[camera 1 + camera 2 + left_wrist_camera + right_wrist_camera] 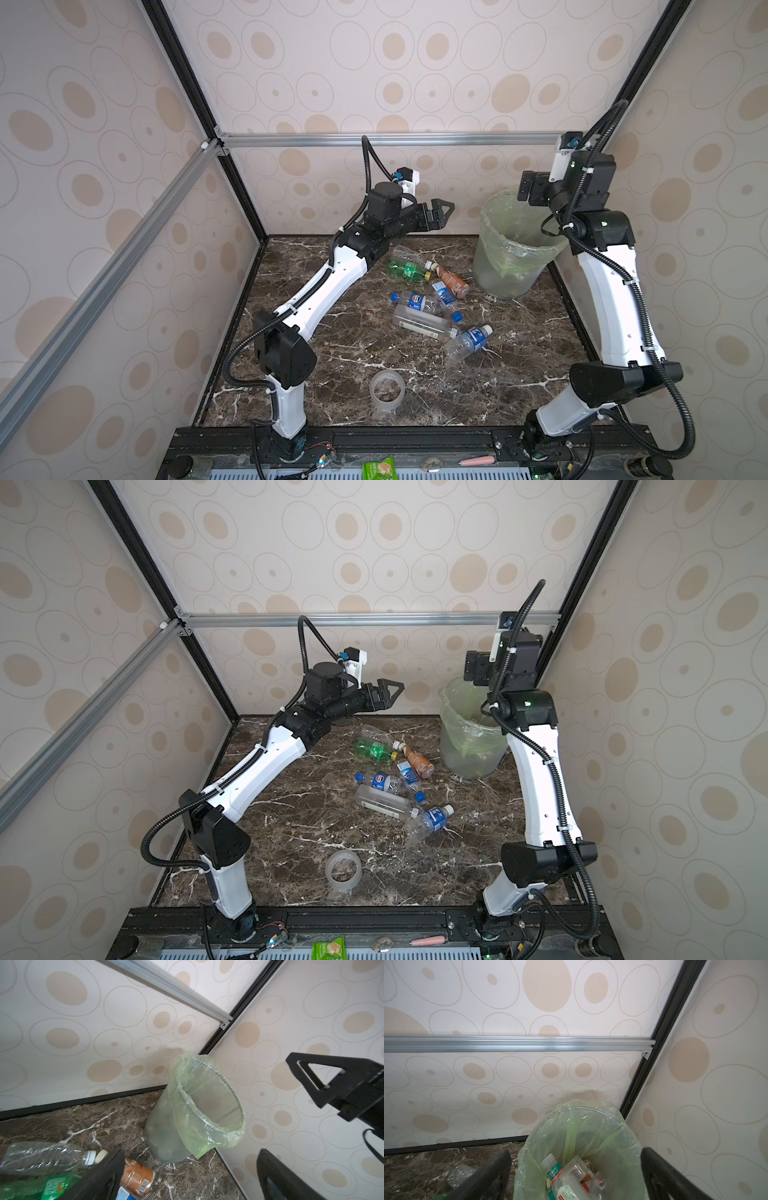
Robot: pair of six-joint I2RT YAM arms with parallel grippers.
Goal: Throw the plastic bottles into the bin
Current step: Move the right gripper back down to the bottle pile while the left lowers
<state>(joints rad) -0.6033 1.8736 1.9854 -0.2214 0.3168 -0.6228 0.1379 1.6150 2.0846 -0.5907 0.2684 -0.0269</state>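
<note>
- My right tool (576, 1154) hangs directly over the mouth of the bin (591, 1108). Its jaws are spread wide, with nothing between them.
- My left tool (440, 214) is up in the air off to the side of the bin, near rim height. It is also released, empty and touching nothing.
- The bin stands upright on the surface (332, 357), with a green bag (218, 1134) folded over its rim.
- The right wrist view looks down into the bin and shows several bottles (571, 1184) heaped at the bottom. A green-labelled bottle (552, 1169) with a white cap lies on top. I cannot count them.
- About seven loose bottles (419, 324) lie on their sides in a cluster beside the bin. The brown bottle (455, 283) is nearest the bin, the green bottle (405, 270) lies beyond it, and a blue-labelled bottle (471, 340) is at the cluster's edge.
- A tape ring (386, 390) lies farther from the bin than any bottle, and shows only in both top views.
- In both top views the bin's contents are just a haze through its wall.
</note>
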